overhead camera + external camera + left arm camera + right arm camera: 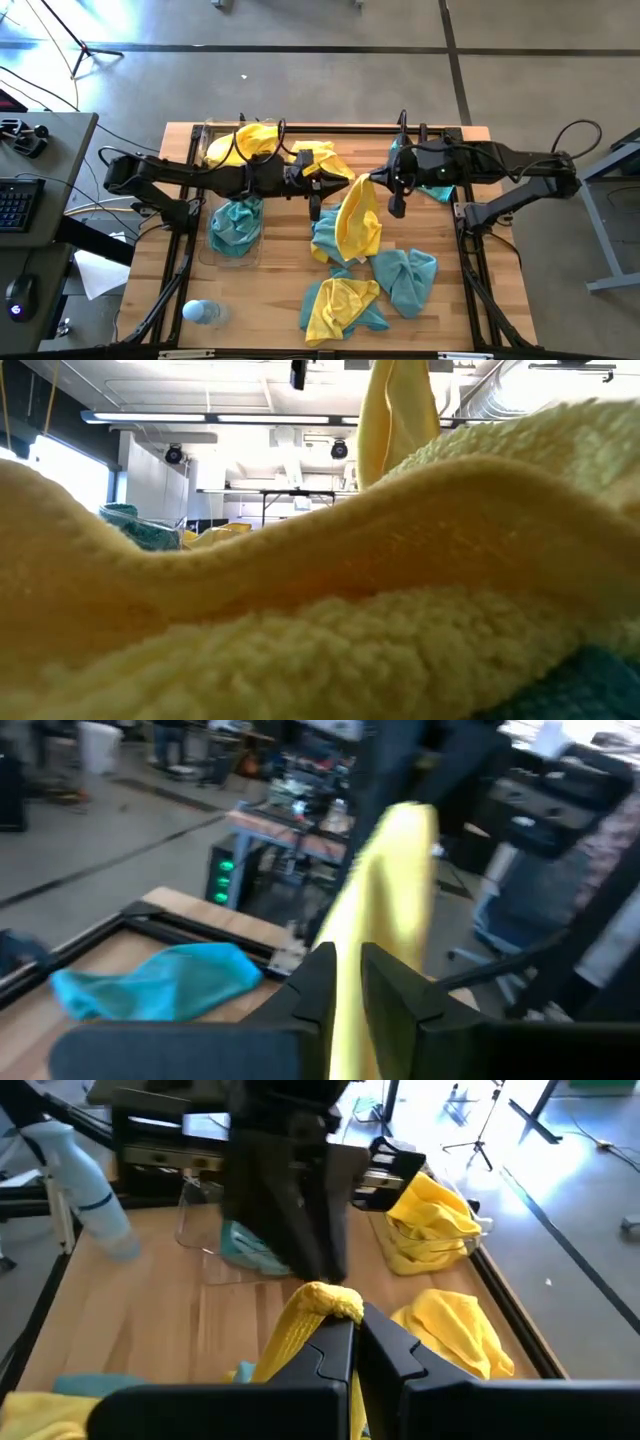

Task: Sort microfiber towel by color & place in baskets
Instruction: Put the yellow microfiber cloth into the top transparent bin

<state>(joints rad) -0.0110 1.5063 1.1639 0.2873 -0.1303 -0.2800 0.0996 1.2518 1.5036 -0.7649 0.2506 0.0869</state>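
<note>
Gripping a yellow towel (360, 222), the right gripper (375, 180) pinches its top corner. The left gripper (347, 182), just beside it, is letting go of the same corner.

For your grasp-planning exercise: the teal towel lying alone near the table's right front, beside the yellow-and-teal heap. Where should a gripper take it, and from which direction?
Grip the teal towel at a raised fold near its middle, coming straight down from above. It lies crumpled and flat on the table, so ridges give the fingers something to pinch, and its edges hug the wood. The right gripper is nearer, but is shut on the yellow towel.
</note>
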